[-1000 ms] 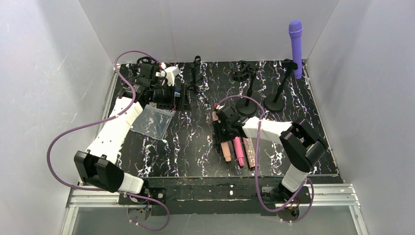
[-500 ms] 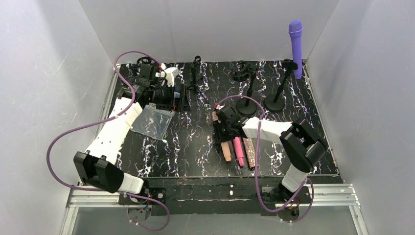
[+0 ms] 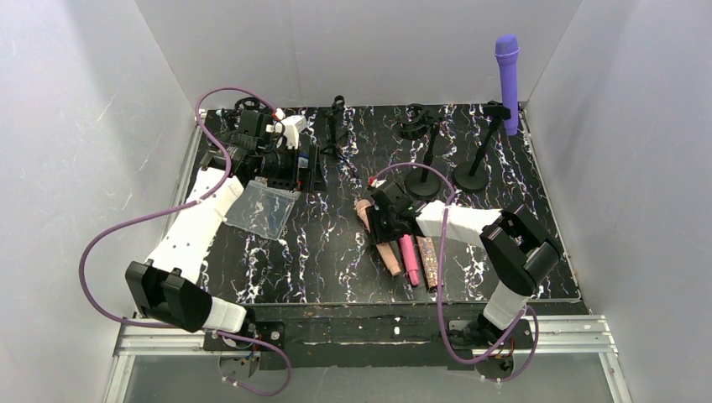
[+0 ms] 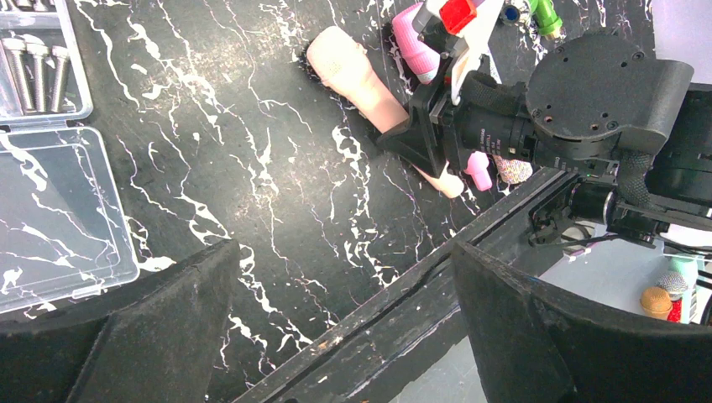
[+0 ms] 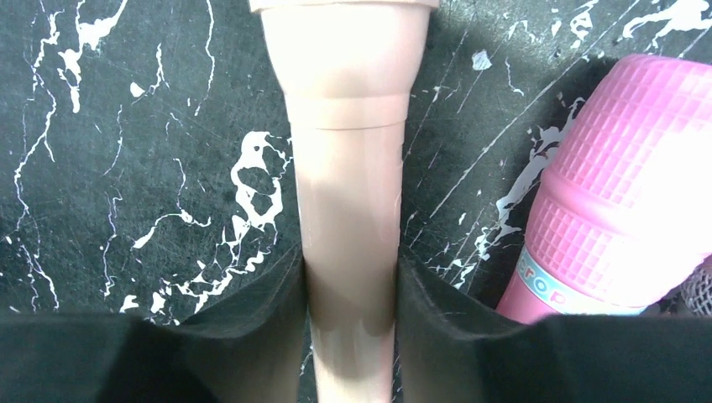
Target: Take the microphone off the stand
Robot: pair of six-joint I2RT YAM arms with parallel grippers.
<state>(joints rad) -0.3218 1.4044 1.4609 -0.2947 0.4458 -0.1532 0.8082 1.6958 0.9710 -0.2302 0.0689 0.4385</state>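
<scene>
**Fig.** Top view + both wrist views.

**R gripper** (image 3: 375, 220): low over the counter (image 3: 327, 243) and clamped on the handle of a beige mic (image 5: 348, 168). In the wrist view both pads (image 5: 252, 319) press the handle's sides w/ no gap. The beige mic lies flat. Its wider head end is ahead of my fingertips, and its tail runs back under the wrist.

**Beside the R gripper:** a pink mic (image 5: 613, 218) lies flat just to its R, close to the beige one. I cannot tell whether they touch. A glitter mic (image 3: 428, 256) lies on the pink mic's other side.

**Purple mic** (image 3: 508, 75): well ahead of the R gripper and off to its R. It stands upright in the clip of a stand (image 3: 480, 159) at the far R corner of the counter. A second stand (image 3: 426, 164) sits between that one and the gripper.

**L gripper** (image 4: 342, 250): jaws spread wide w/ only bare counter between them, at the far L of the counter. A clear box (image 4: 59, 218) w/ screws (image 4: 34, 71) lies off to one side of it. In the top view the box's open clear lid (image 3: 262, 208) lies just on its near side.
</scene>
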